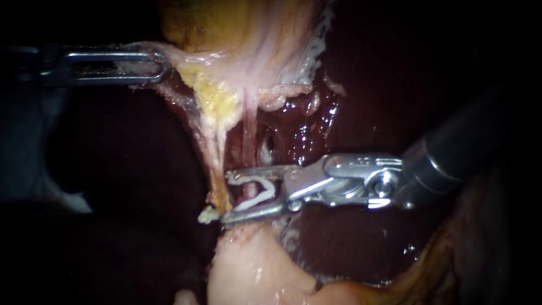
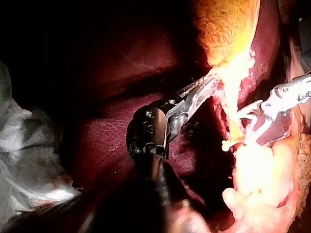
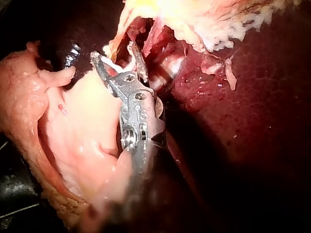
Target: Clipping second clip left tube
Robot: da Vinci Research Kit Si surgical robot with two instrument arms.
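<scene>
Reaching in from 3 o'clock toward 9, carried an open white clip [image 1: 261, 181] in the right instrument [image 1: 226, 196], jaws spread wide with one clip leg seated against each. Found the tube [image 1: 248, 135] running 12 to 6, crosswise to those jaws. Gripped a fold of the gallbladder [image 1: 209, 22] with the left instrument [image 1: 164, 65] up at 10 o'clock, jaws closed on it, well apart from the tube. Judged the right instrument much the nearer. Could not tell whether the jaw tips reached fully past the tube's 9 o'clock side; a pale yellowish strand [image 1: 217, 161] lay just beside them. Saw dark liver [image 1: 350, 85] behind, at 2 o'clock.
</scene>
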